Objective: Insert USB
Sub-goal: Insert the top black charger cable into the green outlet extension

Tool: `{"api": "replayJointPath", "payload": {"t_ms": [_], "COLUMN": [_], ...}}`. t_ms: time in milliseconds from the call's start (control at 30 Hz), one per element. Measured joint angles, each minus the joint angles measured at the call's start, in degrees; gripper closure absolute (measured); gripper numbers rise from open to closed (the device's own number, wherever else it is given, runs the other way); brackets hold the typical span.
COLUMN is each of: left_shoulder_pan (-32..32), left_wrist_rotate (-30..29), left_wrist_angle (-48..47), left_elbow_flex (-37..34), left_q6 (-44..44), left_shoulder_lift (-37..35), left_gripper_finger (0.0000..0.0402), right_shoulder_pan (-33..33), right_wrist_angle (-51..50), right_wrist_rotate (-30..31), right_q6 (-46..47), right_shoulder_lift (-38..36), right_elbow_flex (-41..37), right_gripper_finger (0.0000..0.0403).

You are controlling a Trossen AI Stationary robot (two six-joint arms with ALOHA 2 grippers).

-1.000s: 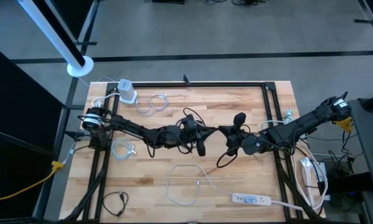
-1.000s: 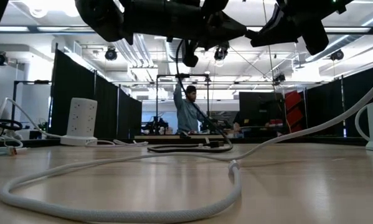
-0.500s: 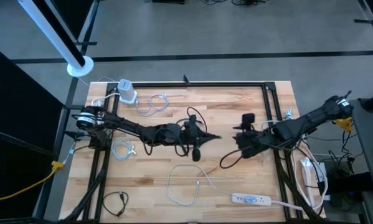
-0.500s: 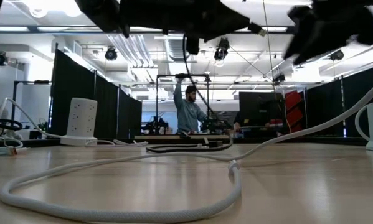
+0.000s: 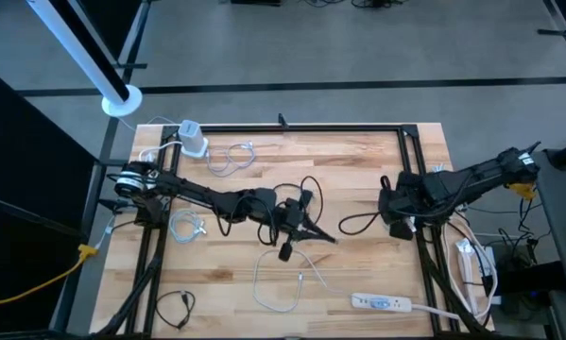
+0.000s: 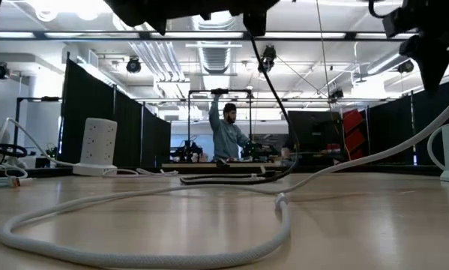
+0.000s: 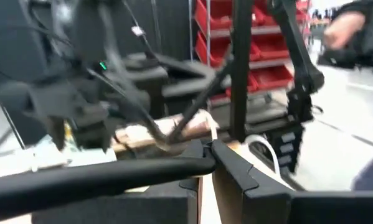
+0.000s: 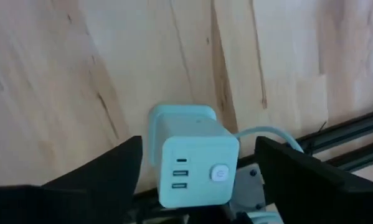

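High view: left tool (image 5: 313, 231) mid-counter, pinching black USB cable (image 5: 306, 192); right tool (image 5: 392, 210) near right edge.

Low view: white cable (image 6: 209, 196) looped on counter (image 6: 344, 225); person (image 6: 225, 133) behind.

Left wrist view: fingers (image 7: 236, 167) pressed together on cable.

Right wrist view: right tool spread, straddling white USB charger cube (image 8: 192, 163), apart.

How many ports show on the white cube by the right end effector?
3, on the cube's front face: two stacked rectangular ports and a narrower slot in line with them, beside the round button. Other faces are hidden.

A robotics lab: black partition curtains (image 6: 112, 112), red parts bins (image 7: 261, 37), exposed ceiling lights (image 6: 134, 65).
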Motion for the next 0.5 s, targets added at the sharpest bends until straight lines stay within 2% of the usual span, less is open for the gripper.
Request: {"api": "replayJointPath", "payload": {"t_ms": [167,300,500], "left_shoulder_pan": [-1.88,-4.41,-7.64], "left_wrist_rotate": [-0.10,-0.42,-4.22], "left_wrist_angle": [-6.56,-10.09,-12.98], "left_elbow_flex": [-0.02,-0.02,-0.04], "left_q6": [-2.58,-3.62,-3.72], "left_shoulder_lift": [0.03,0.05,0.05], "left_gripper_finger": [0.0391,0.0391,0.0391], "right_shoulder_pan": [-6.35,-12.97,-21.14], "right_wrist_angle": [0.22,1.72,2.67], "right_wrist_rotate": [-1.59,-6.18,-8.60], "right_q6": [-3.64,-7.89,-13.13], "right_shoulder_lift": [0.00,0.00,0.36], "right_elbow_flex": [-3.37,-7.23,-10.22], "right_gripper_finger": [0.0070,0.0072,0.0070]}}
